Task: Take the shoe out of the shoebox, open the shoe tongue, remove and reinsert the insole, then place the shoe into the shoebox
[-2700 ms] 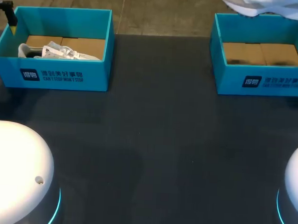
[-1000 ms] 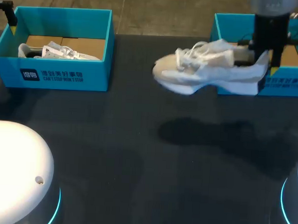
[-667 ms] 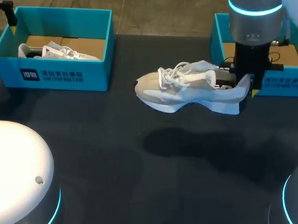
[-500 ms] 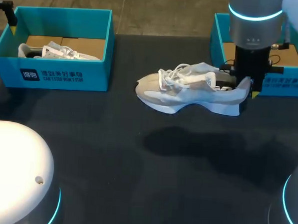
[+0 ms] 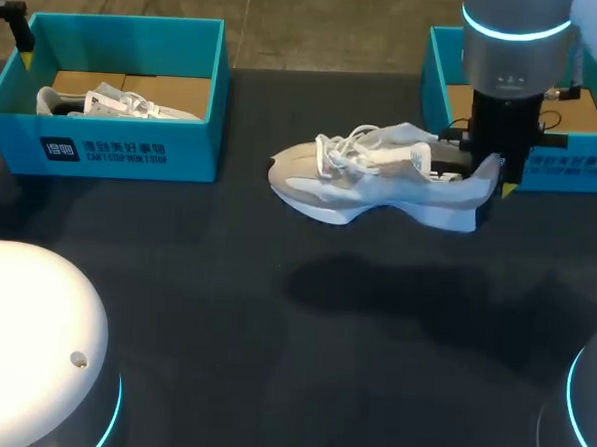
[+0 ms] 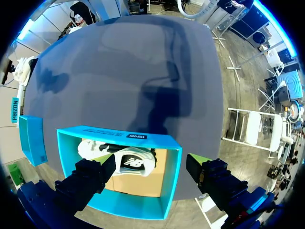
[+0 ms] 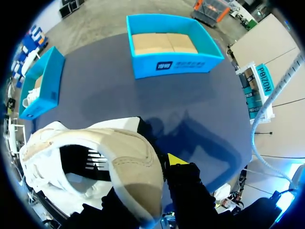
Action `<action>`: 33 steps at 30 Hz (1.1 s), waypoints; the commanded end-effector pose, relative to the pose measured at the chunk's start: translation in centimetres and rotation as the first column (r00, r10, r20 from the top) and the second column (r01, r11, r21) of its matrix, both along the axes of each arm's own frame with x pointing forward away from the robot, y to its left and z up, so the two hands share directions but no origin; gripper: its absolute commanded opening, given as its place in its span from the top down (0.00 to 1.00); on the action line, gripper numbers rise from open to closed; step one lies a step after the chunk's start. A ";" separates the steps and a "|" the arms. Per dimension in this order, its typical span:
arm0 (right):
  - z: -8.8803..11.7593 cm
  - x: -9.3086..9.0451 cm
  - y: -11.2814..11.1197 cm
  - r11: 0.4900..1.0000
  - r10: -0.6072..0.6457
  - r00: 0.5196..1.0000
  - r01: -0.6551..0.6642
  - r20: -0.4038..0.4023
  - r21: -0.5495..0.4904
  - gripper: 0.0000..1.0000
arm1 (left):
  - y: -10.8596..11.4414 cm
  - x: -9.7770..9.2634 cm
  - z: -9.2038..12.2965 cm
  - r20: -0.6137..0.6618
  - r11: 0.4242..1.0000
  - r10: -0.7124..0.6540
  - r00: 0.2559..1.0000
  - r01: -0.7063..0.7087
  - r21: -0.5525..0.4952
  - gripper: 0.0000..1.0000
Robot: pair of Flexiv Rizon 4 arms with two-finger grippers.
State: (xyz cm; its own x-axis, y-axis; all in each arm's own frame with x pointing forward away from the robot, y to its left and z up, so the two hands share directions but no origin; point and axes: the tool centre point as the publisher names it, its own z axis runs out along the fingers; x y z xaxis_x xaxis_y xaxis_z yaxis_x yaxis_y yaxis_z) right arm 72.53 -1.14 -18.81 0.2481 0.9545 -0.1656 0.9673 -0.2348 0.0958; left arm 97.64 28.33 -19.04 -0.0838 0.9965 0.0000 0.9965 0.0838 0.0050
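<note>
R gripper (image 5: 486, 175) clamped on heel of pale grey-white lace-up trainer (image 5: 371, 177), held level in air above dark table (image 5: 273, 332), just beside empty teal cardboard shoebox (image 5: 527, 167). Take-out looks done; tongue, insole, re-boxing not yet. L gripper (image 6: 152, 179) spread wide, empty.

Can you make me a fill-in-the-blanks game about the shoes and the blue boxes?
The right gripper holds the white shoe by its ____.
The second shoe lies in the shoebox on the robot's ____ side.
The right shoebox is ____.
Missing words: heel, left, empty.
</note>
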 end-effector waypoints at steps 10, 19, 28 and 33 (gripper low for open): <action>-7.1 -2.2 4.6 0.999 0.038 0.998 -0.039 -0.041 -0.017 1.00 | 0.0 -0.1 0.0 0.001 1.000 0.000 1.000 0.000 0.002 0.00; -9.4 -4.5 6.1 1.000 0.024 0.999 -0.025 -0.046 -0.004 1.00 | 0.0 -0.1 0.0 0.001 1.000 0.000 1.000 0.000 0.002 0.00; -12.4 -5.6 6.4 1.000 0.028 0.999 -0.028 -0.046 0.003 1.00 | 0.0 -0.1 0.0 0.001 1.000 0.000 1.000 0.000 0.002 0.00; -13.4 -5.7 6.3 0.999 0.030 0.999 -0.029 -0.040 0.012 1.00 | 0.0 -0.1 0.0 0.001 1.000 0.000 1.000 0.000 0.002 0.00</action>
State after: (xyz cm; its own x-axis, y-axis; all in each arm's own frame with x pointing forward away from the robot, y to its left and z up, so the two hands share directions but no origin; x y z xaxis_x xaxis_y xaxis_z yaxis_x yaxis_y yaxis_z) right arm 66.91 5.21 -31.50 0.2130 0.9622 -0.1696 0.9769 -0.2069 0.0530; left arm 97.64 28.32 -19.04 -0.0837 0.9965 0.0000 0.9965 0.0837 0.0049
